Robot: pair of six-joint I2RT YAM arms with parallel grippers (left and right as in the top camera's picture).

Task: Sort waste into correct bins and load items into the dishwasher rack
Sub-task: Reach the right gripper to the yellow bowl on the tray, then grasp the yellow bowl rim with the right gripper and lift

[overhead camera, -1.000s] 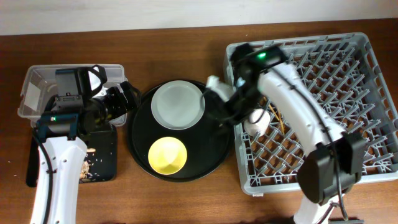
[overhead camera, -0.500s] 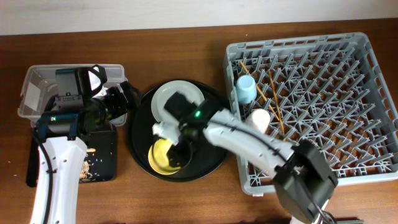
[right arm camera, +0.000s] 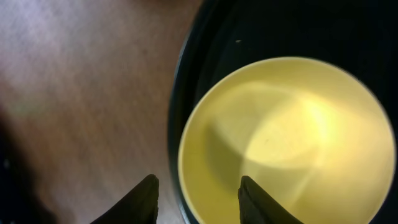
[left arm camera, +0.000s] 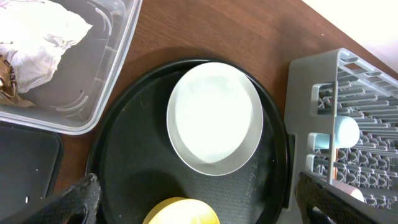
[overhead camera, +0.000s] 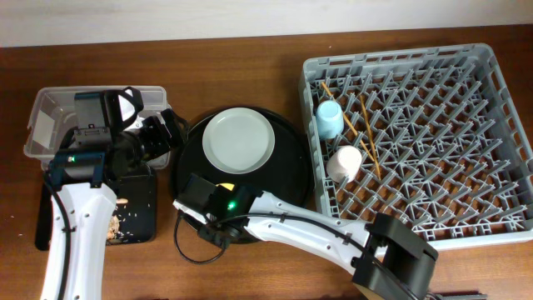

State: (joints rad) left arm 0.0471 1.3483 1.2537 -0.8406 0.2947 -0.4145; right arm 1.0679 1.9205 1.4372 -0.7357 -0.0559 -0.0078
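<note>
The small yellow bowl [right arm camera: 292,143] sits at the front of the round black tray, mostly hidden under my right wrist in the overhead view. My right gripper [right arm camera: 199,202] is open, its fingers straddling the bowl's left rim without touching it. The pale plate [overhead camera: 238,140] lies behind the bowl on the same tray. My left gripper [left arm camera: 202,205] hangs wide open above the tray with nothing in it. A light blue cup [overhead camera: 328,119], a pink cup [overhead camera: 344,162] and chopsticks [overhead camera: 366,125] are in the grey dishwasher rack [overhead camera: 466,75]. The white napkin [left arm camera: 37,37] lies in the clear tub [left arm camera: 106,81].
The round black tray [overhead camera: 287,179] fills the space between the bins and the rack. A flat black tray [overhead camera: 137,196] with beige crumbs lies in front of the clear tub, under my left arm. My right arm stretches low across the table's front.
My right arm has swung from the rack's left edge across the round tray to the yellow bowl, its jaws narrowing. The left arm has not moved.
</note>
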